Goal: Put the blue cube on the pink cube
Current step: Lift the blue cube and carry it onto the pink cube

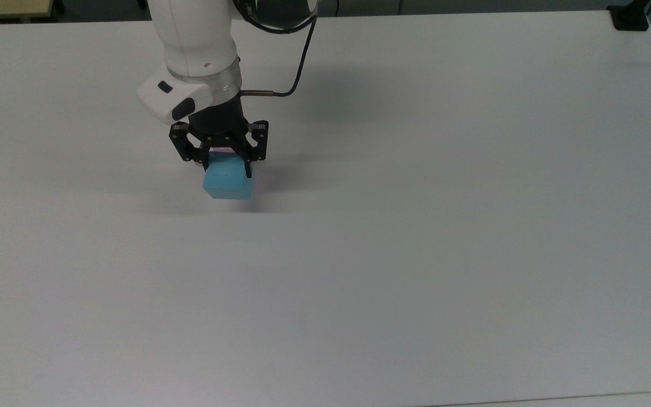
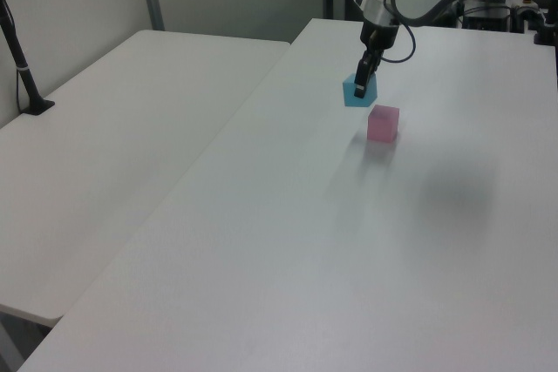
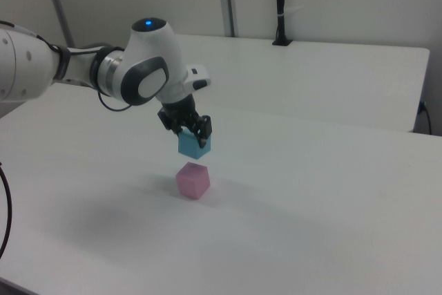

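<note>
Tool (image 3: pixel 195 131) clamped on the blue cube (image 3: pixel 194 144), lifted clear of the white bench (image 3: pixel 331 191). Directly above the pink cube (image 3: pixel 193 179) in the right view, apparently apart.

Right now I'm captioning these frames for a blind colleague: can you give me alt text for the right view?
A white robot arm's gripper holds the blue cube in the air just above the pink cube, with a gap between them. The pink cube sits alone on a white table.
</note>
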You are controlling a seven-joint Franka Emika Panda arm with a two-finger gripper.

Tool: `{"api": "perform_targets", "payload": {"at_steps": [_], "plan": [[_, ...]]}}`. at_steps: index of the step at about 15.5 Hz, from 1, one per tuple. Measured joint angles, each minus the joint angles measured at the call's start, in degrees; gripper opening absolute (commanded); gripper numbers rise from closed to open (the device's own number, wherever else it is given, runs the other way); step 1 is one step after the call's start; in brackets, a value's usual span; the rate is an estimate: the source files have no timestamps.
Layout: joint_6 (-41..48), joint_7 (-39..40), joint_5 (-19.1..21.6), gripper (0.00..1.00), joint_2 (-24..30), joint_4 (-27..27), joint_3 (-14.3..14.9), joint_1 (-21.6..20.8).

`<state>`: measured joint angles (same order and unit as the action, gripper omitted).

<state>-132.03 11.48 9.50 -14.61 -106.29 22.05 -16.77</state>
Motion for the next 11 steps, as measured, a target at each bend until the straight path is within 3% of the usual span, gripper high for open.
{"api": "perform_targets", "payload": {"at_steps": [4, 6, 7, 8, 9, 11], "plan": [[0.0, 0.2, -3.3, 0.20, 1.7, -4.5, 0.1, 0.0], [0.0, 0.5, -3.6, 0.27, 2.3, -5.3, 0.1, 0.0], [0.0, 0.6, -3.6, 0.41, 2.5, -5.5, 0.1, 0.0], [0.0, 0.6, -3.6, 0.76, 2.6, -5.7, 0.1, 0.0], [0.0, 0.6, -3.6, 1.00, 2.6, -5.7, 0.2, 0.0], [0.0, 0.8, -3.6, 1.00, 2.6, -5.8, 0.3, 0.0]]}}
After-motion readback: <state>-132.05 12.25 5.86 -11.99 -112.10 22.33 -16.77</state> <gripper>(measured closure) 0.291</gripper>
